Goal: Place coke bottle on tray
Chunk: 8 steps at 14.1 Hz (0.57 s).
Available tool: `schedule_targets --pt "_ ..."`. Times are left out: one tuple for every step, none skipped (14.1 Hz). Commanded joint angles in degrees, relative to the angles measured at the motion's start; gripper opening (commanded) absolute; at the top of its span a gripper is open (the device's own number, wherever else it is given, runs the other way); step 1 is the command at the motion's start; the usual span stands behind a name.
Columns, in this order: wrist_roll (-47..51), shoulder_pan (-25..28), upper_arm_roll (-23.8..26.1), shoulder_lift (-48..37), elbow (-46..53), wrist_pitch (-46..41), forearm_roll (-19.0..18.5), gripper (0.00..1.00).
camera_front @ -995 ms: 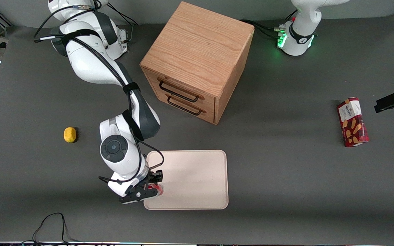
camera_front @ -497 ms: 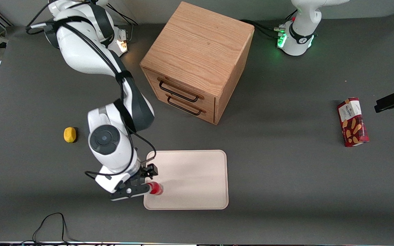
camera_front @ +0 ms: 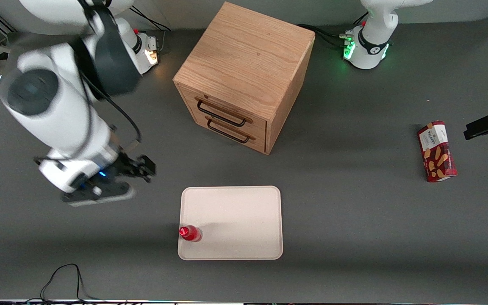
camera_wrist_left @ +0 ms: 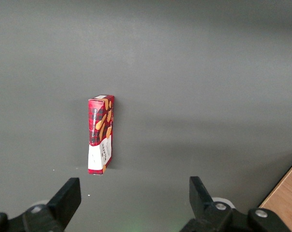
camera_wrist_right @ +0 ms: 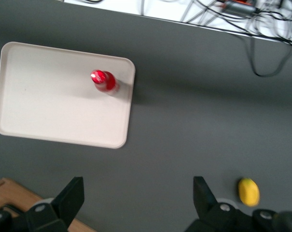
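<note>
Upright, coke bottle [camera_front: 190, 233] stands at tray [camera_front: 244, 220] rim; gripper [camera_wrist_right: 138, 200], fingers spread, empty, high above; a bump could topple it off.

A wooden drawer cabinet [camera_front: 244, 76] stands on the dark grey table [camera_front: 354, 220], its two drawers with black handles shut. A red biscuit box [camera_front: 436, 151] lies toward the parked arm's end. A small yellow lump [camera_wrist_right: 249, 191] lies toward the working arm's end.
</note>
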Motion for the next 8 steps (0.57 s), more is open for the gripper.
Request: schedule_targets --pt "-6.91 -4.54 1.54 -15.38 -17.37 1.56 -0.90 1.00" --pt "-9.65 -7.00 1.89 -18.55 -20.37 1.56 -0.81 1.00" --pt "-11.33 -9.37 2.07 -21.36 -23.27 1.56 -0.64 1.00" --pt "-12.74 -11.83 2.42 -24.00 -26.08 1.56 -0.37 1.00" --pt "-13.62 -15.08 3.38 -26.11 -28.72 1.65 -0.11 1.00" --pt "-14.06 -18.24 4.70 -27.62 -30.66 1.65 -0.02 1.00" --pt "-14.07 -20.10 5.49 -28.59 -31.90 1.65 0.07 1.00" --pt "-14.15 -20.90 5.50 -28.95 -32.35 1.65 1.02 1.00"
